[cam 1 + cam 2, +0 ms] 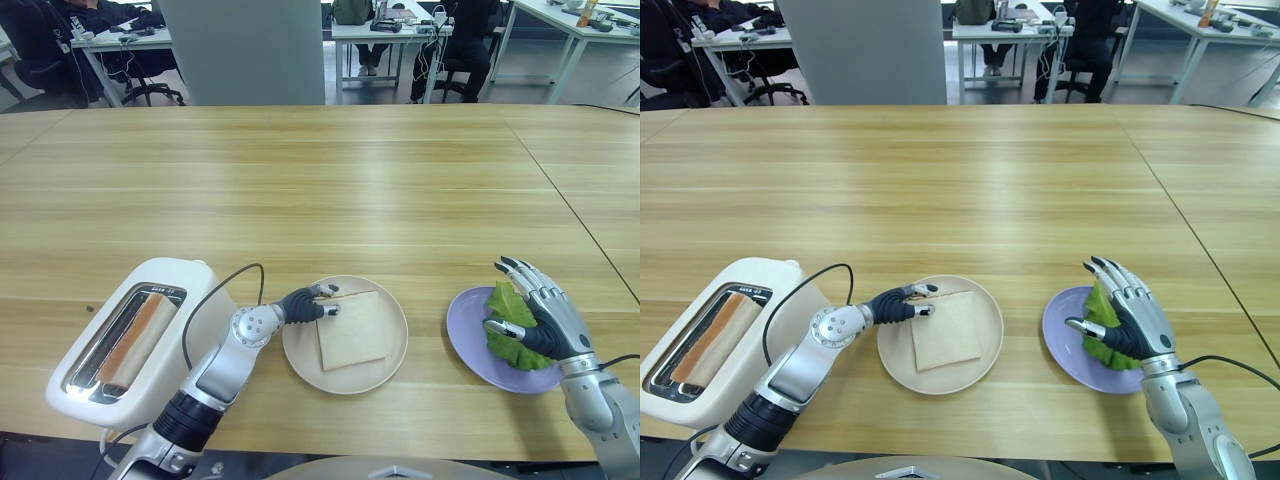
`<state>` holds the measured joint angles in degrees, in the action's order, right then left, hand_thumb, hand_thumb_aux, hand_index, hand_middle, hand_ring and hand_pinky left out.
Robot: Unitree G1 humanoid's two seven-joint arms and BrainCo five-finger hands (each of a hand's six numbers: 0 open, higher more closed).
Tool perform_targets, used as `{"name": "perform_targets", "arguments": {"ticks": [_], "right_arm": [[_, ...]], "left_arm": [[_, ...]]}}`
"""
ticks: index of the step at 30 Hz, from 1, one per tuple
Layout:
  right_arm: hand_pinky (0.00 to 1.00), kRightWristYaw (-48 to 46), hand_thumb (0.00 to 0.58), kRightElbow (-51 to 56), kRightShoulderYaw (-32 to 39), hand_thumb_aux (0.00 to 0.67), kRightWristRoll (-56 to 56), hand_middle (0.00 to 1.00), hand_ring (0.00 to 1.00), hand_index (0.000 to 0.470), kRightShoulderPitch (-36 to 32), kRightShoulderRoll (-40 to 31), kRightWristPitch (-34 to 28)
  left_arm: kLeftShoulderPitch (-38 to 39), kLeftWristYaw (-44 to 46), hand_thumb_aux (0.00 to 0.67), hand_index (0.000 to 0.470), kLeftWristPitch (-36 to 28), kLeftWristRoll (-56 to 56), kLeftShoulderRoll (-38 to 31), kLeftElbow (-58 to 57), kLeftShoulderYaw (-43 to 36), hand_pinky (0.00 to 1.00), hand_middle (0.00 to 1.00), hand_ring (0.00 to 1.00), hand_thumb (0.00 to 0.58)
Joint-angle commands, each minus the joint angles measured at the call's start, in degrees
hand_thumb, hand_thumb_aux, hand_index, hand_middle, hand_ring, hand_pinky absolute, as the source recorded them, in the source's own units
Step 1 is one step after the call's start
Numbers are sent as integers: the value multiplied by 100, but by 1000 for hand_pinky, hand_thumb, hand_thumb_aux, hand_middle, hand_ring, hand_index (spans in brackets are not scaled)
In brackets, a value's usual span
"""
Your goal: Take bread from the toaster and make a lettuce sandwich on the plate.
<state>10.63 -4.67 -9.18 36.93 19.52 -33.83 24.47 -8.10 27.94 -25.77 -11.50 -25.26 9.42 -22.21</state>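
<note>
In the left eye view, my left hand lay at the left rim of the round beige plate, just at the corner of the bread slice that sat flat on it. That hand was open, not gripping the corner. The slice was square, pale and thin, with a soft, matte face. To my left stood the cream toaster, smooth and rounded, with a second slice browned and upright in its slot. The desk was light wood with a straight grain.

In the right eye view, my right hand rested over the lettuce on the lilac plate, spread wide and not closed on the leaf. The lettuce was crinkled, limp and bright green, and I judged it would fold and slip easily. To do this step well, I reckoned I should close gently on a thick fold of leaf, lift it clear of the plate's rim, and lay it squarely on the slice, with my left hand drawn aside first.
</note>
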Motion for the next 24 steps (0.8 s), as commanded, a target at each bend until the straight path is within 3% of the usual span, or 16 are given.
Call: {"name": "perform_targets", "arguments": {"ticks": [1, 2, 18, 24], "right_arm": [[0, 28, 0, 243, -1, 0, 18, 0, 0, 0, -142, -91, 13], [0, 26, 0, 273, 34, 0, 23, 0, 0, 0, -179, -89, 13], [0, 38, 0, 417, 163, 0, 139, 0, 0, 0, -245, -177, 32], [0, 37, 0, 843, 154, 0, 374, 0, 0, 0, -521, -681, -28]], "left_arm": [[98, 31, 625, 429, 26, -160, -63, -89, -91, 20, 20, 20, 577], [112, 9, 0, 0, 39, -187, -68, -86, -91, 20, 20, 20, 0], [95, -541, 0, 0, -19, -1008, -140, 735, 190, 31, 31, 31, 0], [663, -951, 0, 0, -150, -607, 532, 1930, 758, 24, 24, 24, 0]]}}
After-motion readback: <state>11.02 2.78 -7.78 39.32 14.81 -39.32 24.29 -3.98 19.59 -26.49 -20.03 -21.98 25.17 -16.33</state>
